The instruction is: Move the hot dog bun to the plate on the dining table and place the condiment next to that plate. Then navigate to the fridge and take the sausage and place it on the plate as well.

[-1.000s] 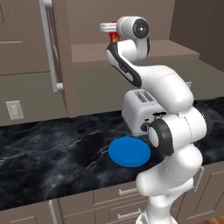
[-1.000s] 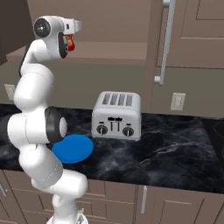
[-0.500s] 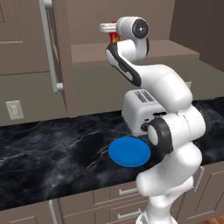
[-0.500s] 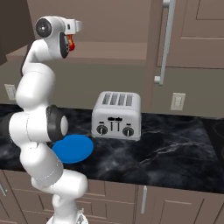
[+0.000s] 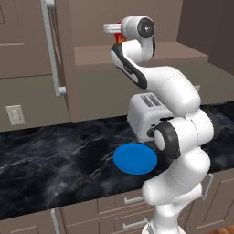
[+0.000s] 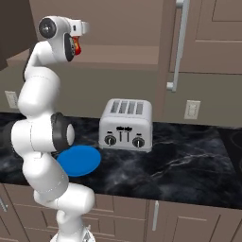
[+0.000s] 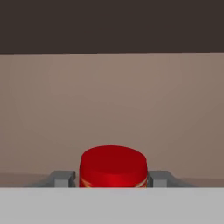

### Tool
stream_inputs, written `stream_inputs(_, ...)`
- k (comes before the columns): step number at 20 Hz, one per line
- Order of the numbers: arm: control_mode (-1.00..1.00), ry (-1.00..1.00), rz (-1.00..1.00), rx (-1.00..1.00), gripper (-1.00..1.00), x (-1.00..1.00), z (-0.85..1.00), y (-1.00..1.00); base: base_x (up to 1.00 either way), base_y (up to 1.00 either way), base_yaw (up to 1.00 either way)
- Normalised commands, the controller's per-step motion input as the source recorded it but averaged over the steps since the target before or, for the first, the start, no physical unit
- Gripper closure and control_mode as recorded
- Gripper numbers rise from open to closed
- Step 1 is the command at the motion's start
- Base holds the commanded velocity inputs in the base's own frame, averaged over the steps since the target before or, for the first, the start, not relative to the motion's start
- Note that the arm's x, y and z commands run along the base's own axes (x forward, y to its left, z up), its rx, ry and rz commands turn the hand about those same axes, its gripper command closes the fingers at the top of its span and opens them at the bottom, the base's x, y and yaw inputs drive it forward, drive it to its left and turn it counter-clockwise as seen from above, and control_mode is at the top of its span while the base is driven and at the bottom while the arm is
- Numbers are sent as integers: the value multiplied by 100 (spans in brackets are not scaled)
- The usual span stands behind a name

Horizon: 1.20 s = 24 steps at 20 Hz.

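My arm reaches up to a recessed brown shelf above the counter. In the hand view a red condiment bottle sits between my two grey fingertips, which stand open with a small gap on each side of it. My gripper is open around the condiment. From the base views the gripper points at the shelf's back wall, with the red condiment just under the hand. A blue plate lies on the black marble counter, right in front of my base.
A silver four-slot toaster stands on the counter behind the plate. A tall panelled door with a long vertical handle rises beside the shelf. Wall outlets sit on the backsplash.
The fingers are still open at the condiment's sides. The arm has shifted slightly; the base has stayed where it was.
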Motion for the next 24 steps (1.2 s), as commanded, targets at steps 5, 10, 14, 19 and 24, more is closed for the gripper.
stream_inputs(5, -100, 3, 0, -3, 100, 0, -2, 2, 0, 0, 0)
stream_inputs(10, -100, -2, 0, 0, 100, -22, -1, 0, 0, 0, 0)
stream_inputs(14, -100, -8, 0, 0, 100, -71, -5, 0, 0, 0, 0)
stream_inputs(19, -100, -8, -1, 0, 100, -93, -1, -5, 0, 0, 0)
stream_inputs(24, -100, -1, 0, 0, 100, -99, 0, -5, 0, 0, 0)
